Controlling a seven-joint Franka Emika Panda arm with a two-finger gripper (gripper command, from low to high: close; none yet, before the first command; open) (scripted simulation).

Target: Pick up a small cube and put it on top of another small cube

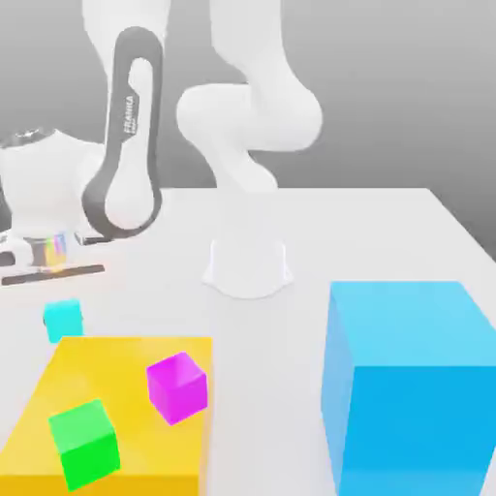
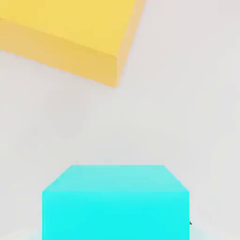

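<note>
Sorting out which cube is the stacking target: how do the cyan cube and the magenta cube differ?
The cyan cube is smaller than the magenta cube. The cyan cube is held in the gripper, above the white table; the magenta cube stands on the yellow block, beside the green cube. Both are plain, single-coloured cubes.
</note>
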